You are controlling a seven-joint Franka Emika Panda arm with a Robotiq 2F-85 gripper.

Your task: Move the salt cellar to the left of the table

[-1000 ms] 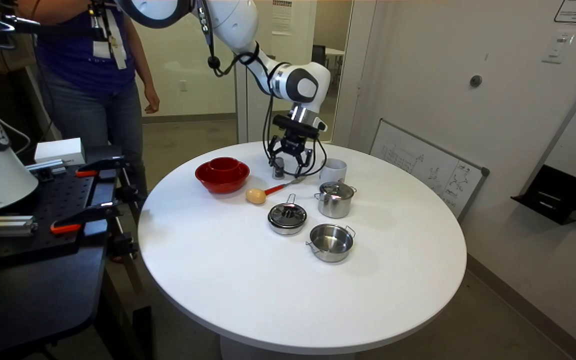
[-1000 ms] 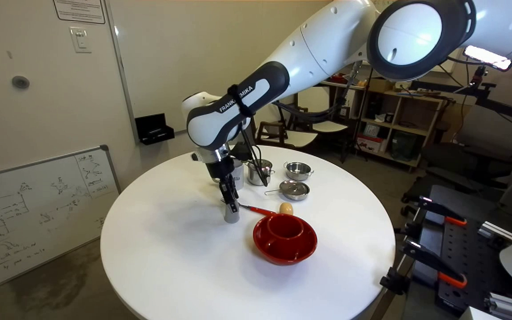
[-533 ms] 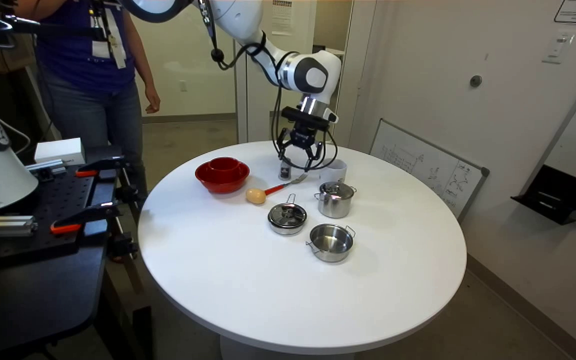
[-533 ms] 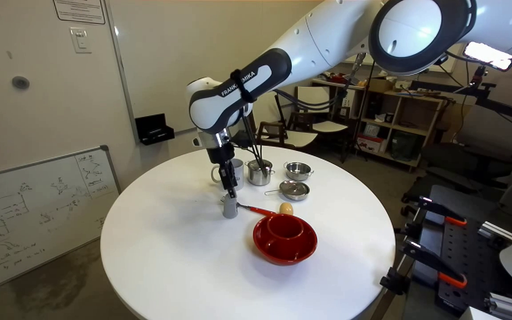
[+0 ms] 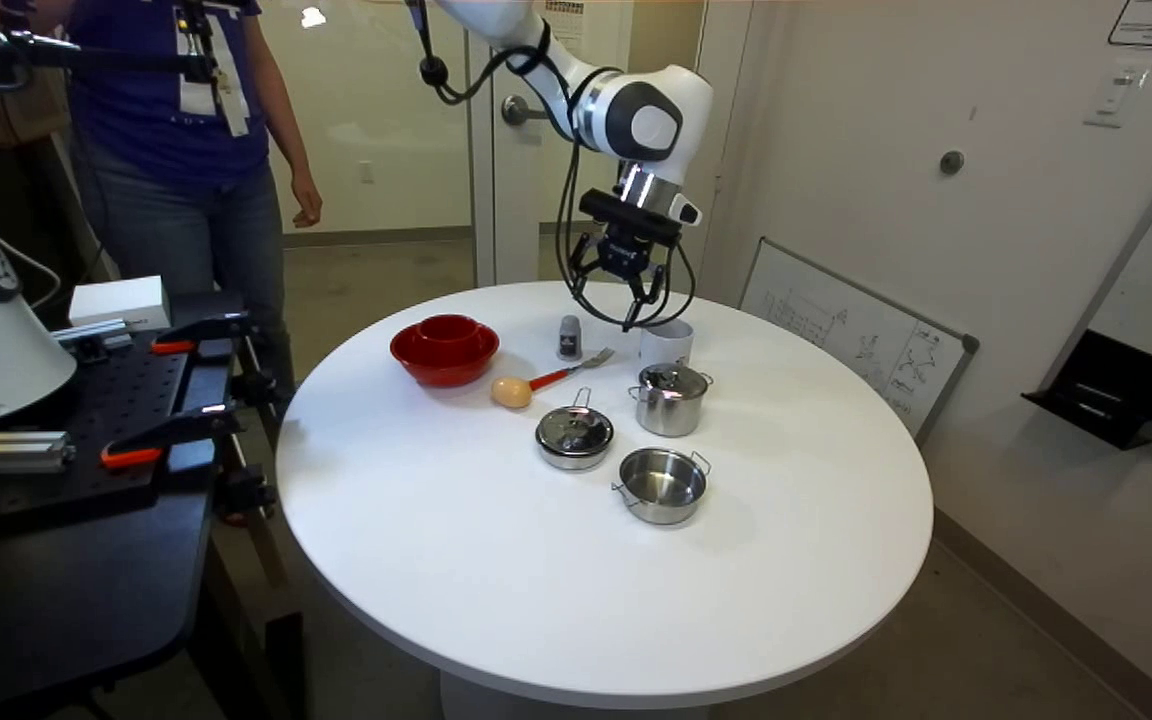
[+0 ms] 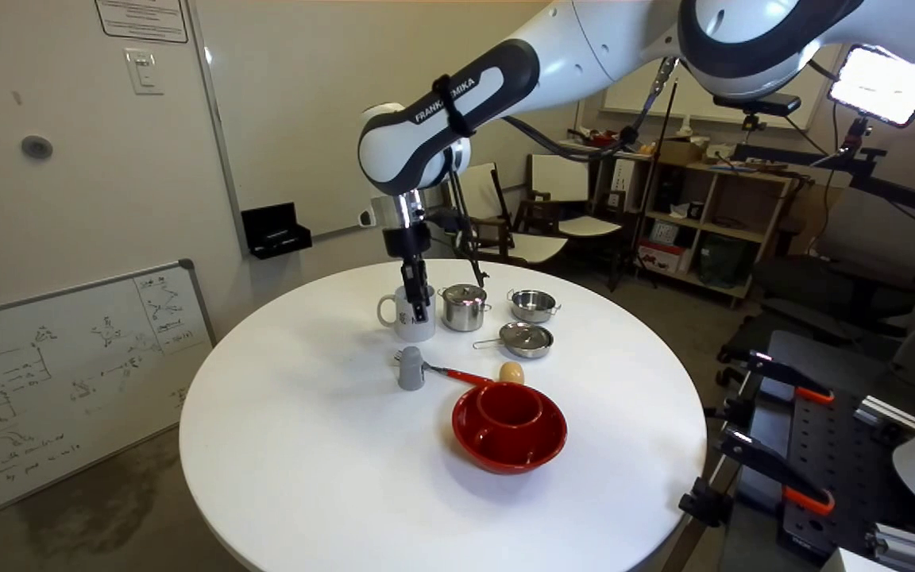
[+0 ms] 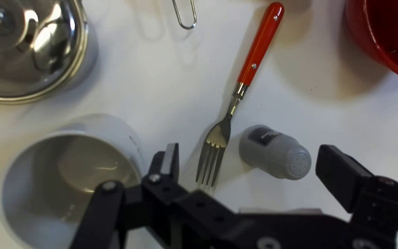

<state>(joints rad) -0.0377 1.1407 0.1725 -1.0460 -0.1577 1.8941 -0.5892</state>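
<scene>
In both exterior views, the large round white-topped table is lying beneath the black gripper, which is hanging spread, holding nothing. Just beside the red-handled steel fork, the small grey cylindrical salt cellar is standing upright; I'm judging it light, stiff, slick, wanting a hold below its tapering top.

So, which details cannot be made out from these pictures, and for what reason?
Salt cellar: in the wrist view, the print on its label is too small and blurred.
Mug: in an exterior view, a gripper finger covers part of its lettering.
Lidded pot: its inside is hidden by the lid in every view.
Red bowl: cut off by the wrist view's top and right edges.
</scene>
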